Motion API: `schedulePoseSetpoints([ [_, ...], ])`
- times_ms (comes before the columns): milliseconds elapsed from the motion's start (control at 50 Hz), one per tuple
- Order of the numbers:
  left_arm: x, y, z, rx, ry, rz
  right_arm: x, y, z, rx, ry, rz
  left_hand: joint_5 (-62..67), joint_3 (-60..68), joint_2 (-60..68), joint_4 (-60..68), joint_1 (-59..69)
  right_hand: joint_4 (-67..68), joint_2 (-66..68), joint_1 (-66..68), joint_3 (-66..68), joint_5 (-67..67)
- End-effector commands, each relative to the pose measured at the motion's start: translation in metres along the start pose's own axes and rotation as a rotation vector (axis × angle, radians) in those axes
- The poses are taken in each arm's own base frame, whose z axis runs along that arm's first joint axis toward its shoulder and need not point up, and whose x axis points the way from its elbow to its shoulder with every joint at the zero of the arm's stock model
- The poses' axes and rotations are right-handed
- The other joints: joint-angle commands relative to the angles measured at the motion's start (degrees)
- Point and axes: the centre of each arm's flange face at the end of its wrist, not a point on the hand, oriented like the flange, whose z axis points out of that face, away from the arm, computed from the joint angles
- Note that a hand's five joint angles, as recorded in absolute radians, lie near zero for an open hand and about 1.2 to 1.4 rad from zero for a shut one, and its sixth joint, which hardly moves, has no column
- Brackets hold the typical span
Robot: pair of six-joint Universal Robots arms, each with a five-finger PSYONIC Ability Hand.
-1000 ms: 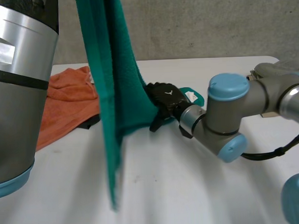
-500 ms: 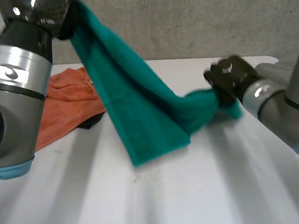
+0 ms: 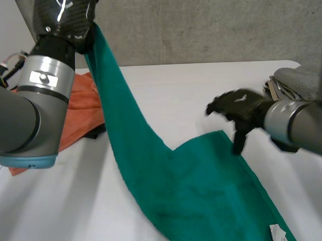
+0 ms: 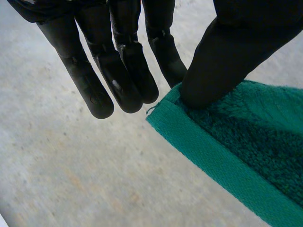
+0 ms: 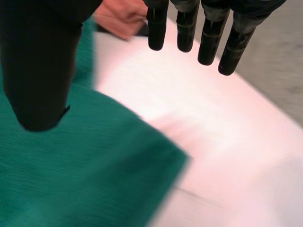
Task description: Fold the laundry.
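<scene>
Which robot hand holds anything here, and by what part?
The left robot hand pinches the green towel by a corner; the right robot hand is open, holding nothing.

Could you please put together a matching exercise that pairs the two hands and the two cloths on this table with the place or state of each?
Things:
1. left hand
2. right hand
3. green towel
4. orange cloth

Places and states:
A. lies crumpled on the table beside the left arm
B. open, holding nothing, above the green towel's edge
C. raised high, pinching a corner of the green towel
D. hangs from a raised hand and spreads onto the table

Pairs: 1-C; 2-B; 3-D; 4-A.
</scene>
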Motion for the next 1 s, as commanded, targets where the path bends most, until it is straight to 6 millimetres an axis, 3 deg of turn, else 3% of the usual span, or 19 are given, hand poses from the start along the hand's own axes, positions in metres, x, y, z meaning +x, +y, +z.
schedulePoseSetpoints([
  [20,-0.003,-0.029,0.004,0.076,-0.005,-0.015,0.022,0.003,0.006,0.012,0.057,-0.035,13.77,11.21,11.04,10.98,13.76,-5.06,-5.17,-3.25,-3.9,-4.66],
  [220,-0.003,-0.097,-0.001,0.235,-0.003,-0.067,0.015,0.036,0.07,0.064,0.021,0.041,13.77,11.21,11.04,10.98,13.76,-5.06,-5.17,-3.25,-3.9,-4.66],
  [320,-0.01,-0.128,-0.005,0.31,-0.014,-0.087,-0.01,0.045,0.103,0.113,-0.086,0.114,13.77,11.21,11.04,10.98,13.76,-5.06,-5.17,-3.25,-3.9,-4.66],
  [520,-0.021,-0.161,-0.008,0.39,-0.039,-0.105,-0.041,0.053,0.132,0.152,-0.18,0.238,13.77,11.21,11.04,10.98,13.76,-5.06,-5.17,-3.25,-3.9,-4.66],
  [540,-0.022,-0.161,-0.007,0.391,-0.041,-0.104,-0.041,0.054,0.134,0.151,-0.184,0.251,13.77,11.21,11.04,10.98,13.76,0.14,0.03,1.95,1.3,0.53],
  [560,-0.022,-0.161,-0.007,0.391,-0.041,-0.104,-0.041,0.055,0.136,0.151,-0.186,0.275,13.77,11.21,11.04,10.98,13.76,42.21,42.09,44.01,43.36,42.6],
  [580,-0.022,-0.161,-0.007,0.391,-0.041,-0.104,-0.04,0.054,0.136,0.157,-0.183,0.281,13.77,11.21,11.04,10.98,13.76,63.61,63.5,65.42,64.76,64.0],
  [600,-0.022,-0.16,-0.007,0.387,-0.041,-0.103,-0.038,0.051,0.136,0.165,-0.176,0.285,13.77,11.21,11.04,10.98,13.76,64.93,64.82,66.74,66.08,65.32],
  [680,-0.018,-0.15,-0.007,0.351,-0.025,-0.094,-0.017,0.023,0.123,0.243,-0.13,0.285,13.77,11.21,11.04,10.98,13.76,64.94,64.83,66.75,66.1,65.34],
  [700,-0.018,-0.146,-0.007,0.335,-0.025,-0.086,0.004,0.002,0.11,0.303,-0.084,0.278,13.77,11.21,11.04,10.98,13.76,64.94,64.83,66.75,66.1,65.34],
  [760,-0.023,-0.135,-0.004,0.303,-0.036,-0.066,0.047,-0.013,0.092,0.359,0.0,0.29,13.77,11.21,11.04,10.98,13.76,64.94,64.83,66.75,66.1,65.34],
  [780,-0.029,-0.123,0.0,0.275,-0.054,-0.043,0.074,-0.02,0.078,0.393,0.05,0.299,13.77,11.21,11.04,10.98,13.76,64.94,64.83,66.75,66.1,65.34],
  [820,-0.037,-0.111,0.004,0.248,-0.076,-0.02,0.093,-0.027,0.063,0.421,0.073,0.296,13.77,11.21,11.04,10.98,13.76,64.94,64.83,66.75,66.1,65.34],
  [920,-0.053,-0.078,0.007,0.167,-0.114,0.019,0.1,-0.061,-0.006,0.475,0.046,0.181,13.77,11.21,11.04,10.98,13.76,64.94,64.83,66.75,66.1,65.34],
  [1000,-0.046,-0.058,0.002,0.11,-0.088,-0.004,0.103,-0.053,-0.029,0.426,0.096,0.111,13.77,11.21,11.04,10.98,13.76,64.94,64.83,66.75,66.1,65.34],
])
